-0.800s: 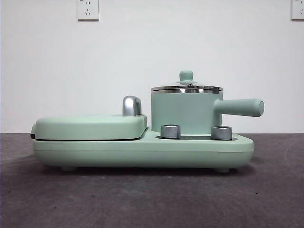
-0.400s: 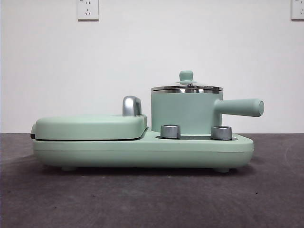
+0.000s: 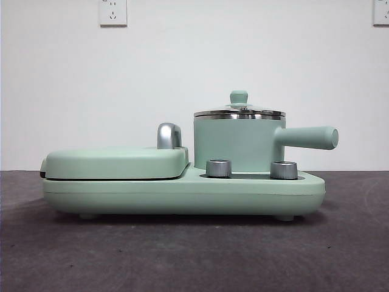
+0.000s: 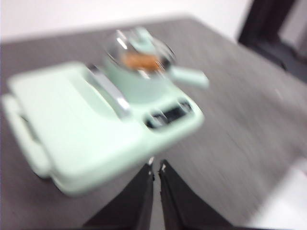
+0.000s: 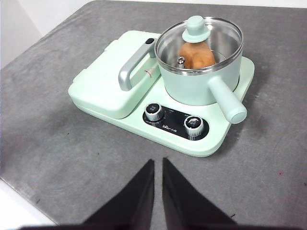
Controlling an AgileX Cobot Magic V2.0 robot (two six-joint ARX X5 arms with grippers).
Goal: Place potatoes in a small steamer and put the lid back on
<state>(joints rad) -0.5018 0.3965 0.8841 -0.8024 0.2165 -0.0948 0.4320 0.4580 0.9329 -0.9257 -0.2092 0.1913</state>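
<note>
the counter [image 5: 57, 143] is dull grey and slightly mottled, and the mint-green cooker base [image 5: 225, 129] sits near its middle, well clear of every edge. smooth moulded plastic, rounded corners, two ribbed steel dials [image 5: 154, 111] on a black strip. its flat griddle cover [image 5: 103, 88] is closed, with a curved chrome handle [image 5: 134, 64].

the small steamer [image 3: 237, 146] stands on the base, a plain cylinder with a steel rim and a stubby rounded side handle [image 5: 228, 103]. the lid [image 5: 199, 40], clear glass in a steel ring with a small green knob, appears seated level on the rim. through it the potato [image 5: 195, 55] shows inside the pot, lumpy, matte, orange-brown.

so the task looks done. the remaining risk is small: an arm swinging low could clip the side handle and turn the pot, or knock the lid askew (glass on steel would slide easily).

both arms hang back above the counter, near its front edge. the right gripper [image 5: 158, 165] and left gripper [image 4: 156, 167] each have jaws pressed nearly together, pinching nothing; the left wrist view is blurred.
</note>
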